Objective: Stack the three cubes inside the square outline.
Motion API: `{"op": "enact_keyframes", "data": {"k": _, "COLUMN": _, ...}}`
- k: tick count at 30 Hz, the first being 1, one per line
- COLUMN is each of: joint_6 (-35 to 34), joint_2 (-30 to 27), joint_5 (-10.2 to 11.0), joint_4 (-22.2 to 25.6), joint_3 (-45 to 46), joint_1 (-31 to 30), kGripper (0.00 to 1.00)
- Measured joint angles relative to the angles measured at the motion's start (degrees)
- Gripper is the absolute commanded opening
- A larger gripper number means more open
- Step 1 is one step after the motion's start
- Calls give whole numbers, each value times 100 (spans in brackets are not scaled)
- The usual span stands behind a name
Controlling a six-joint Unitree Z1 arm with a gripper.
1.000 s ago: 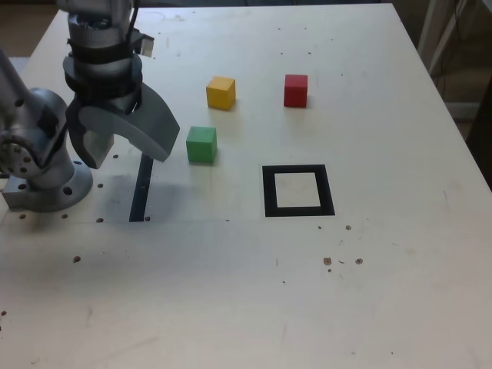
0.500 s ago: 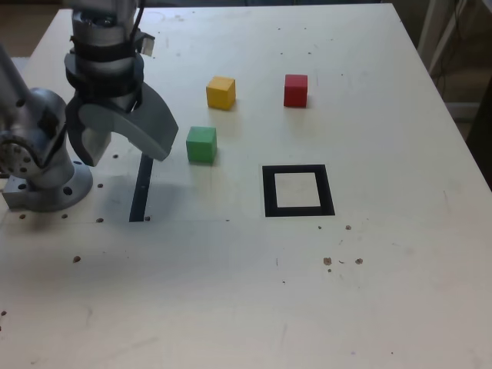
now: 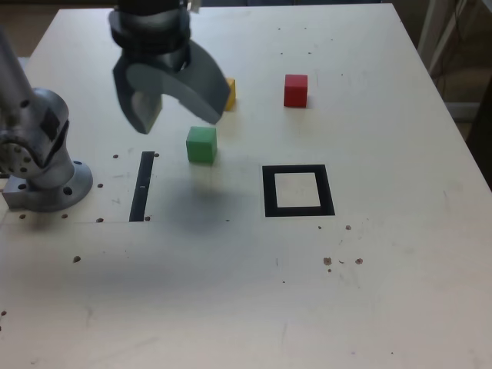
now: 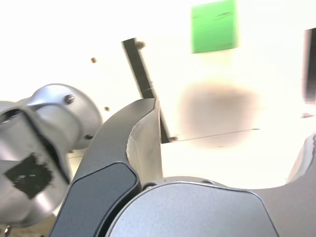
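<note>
In the exterior view my gripper (image 3: 177, 119) hangs open and empty high above the table, in front of the green cube (image 3: 201, 144). Its right finger covers most of the yellow cube (image 3: 230, 93). The red cube (image 3: 296, 90) sits alone farther to the exterior view's right. The square outline (image 3: 269, 191) of black tape lies in front of the cubes with nothing inside it. The wrist view shows the green cube (image 4: 214, 26) beyond my open gripper (image 4: 227, 148), and a sliver of the square outline (image 4: 310, 64) at the frame's edge.
A straight black tape strip (image 3: 142, 187) lies left of the green cube in the exterior view, also seen as the strip (image 4: 143, 79) in the wrist view. The arm's grey base (image 3: 42, 173) stands at the table's left edge. Small dark specks dot the tabletop.
The gripper has swung from beside the arm's base towards the exterior view's right and higher up, now hanging in front of the green cube and covering part of the yellow cube. The cubes have not moved.
</note>
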Motion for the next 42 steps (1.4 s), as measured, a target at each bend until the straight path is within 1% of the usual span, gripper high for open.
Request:
{"op": "enact_keyframes", "data": {"k": 4, "joint_6": 86, "joint_2": 341, "joint_5": 36, "joint_4": 141, "joint_3": -437, "joint_1": 62, "kGripper": 100}}
{"op": "enact_keyframes", "data": {"k": 7, "joint_6": 219, "joint_2": 796, "joint_5": 103, "joint_4": 297, "joint_3": -960, "joint_1": 97, "kGripper": 100}}
{"op": "enact_keyframes", "data": {"k": 10, "joint_6": 379, "joint_2": 1272, "joint_5": 228, "joint_4": 594, "joint_3": -1478, "joint_1": 160, "kGripper": 100}}
{"op": "enact_keyframes", "data": {"k": 12, "joint_6": 451, "joint_2": 1478, "joint_5": 245, "joint_4": 645, "joint_3": -1808, "joint_1": 263, "kGripper": 100}}
{"op": "enact_keyframes", "data": {"k": 17, "joint_6": 703, "joint_2": 1590, "joint_5": 248, "joint_4": 638, "joint_3": -2146, "joint_1": 728, "kGripper": 100}}
{"op": "enact_keyframes", "data": {"k": 21, "joint_6": 1123, "joint_2": 1878, "joint_5": 248, "joint_4": 631, "joint_3": -2594, "joint_1": 1432, "kGripper": 99}}
{"op": "enact_keyframes", "data": {"k": 24, "joint_6": 1247, "joint_2": 1981, "joint_5": 251, "joint_4": 664, "joint_3": -2780, "joint_1": 1629, "kGripper": 99}}
{"op": "enact_keyframes", "data": {"k": 26, "joint_6": 1397, "joint_2": 2172, "joint_5": 302, "joint_4": 681, "joint_3": -3079, "joint_1": 1935, "kGripper": 99}}
{"op": "enact_keyframes", "data": {"k": 28, "joint_6": 1409, "joint_2": 2382, "joint_5": 440, "joint_4": 691, "joint_3": -3220, "joint_1": 2151, "kGripper": 99}}
{"op": "enact_keyframes", "data": {"k": 29, "joint_6": 1415, "joint_2": 2491, "joint_5": 542, "joint_4": 694, "joint_3": -3333, "joint_1": 2187, "kGripper": 99}}
{"op": "enact_keyframes", "data": {"k": 30, "joint_6": 1416, "joint_2": 2548, "joint_5": 593, "joint_4": 694, "joint_3": -3405, "joint_1": 2193, "kGripper": 99}}
{"op": "enact_keyframes", "data": {"k": 35, "joint_6": 1416, "joint_2": 2761, "joint_5": 692, "joint_4": 579, "joint_3": -3552, "joint_1": 2313, "kGripper": 98}}
{"op": "enact_keyframes", "data": {"k": 42, "joint_6": 1654, "joint_2": 3385, "joint_5": 652, "joint_4": 479, "joint_3": -3830, "joint_1": 2540, "kGripper": 95}}
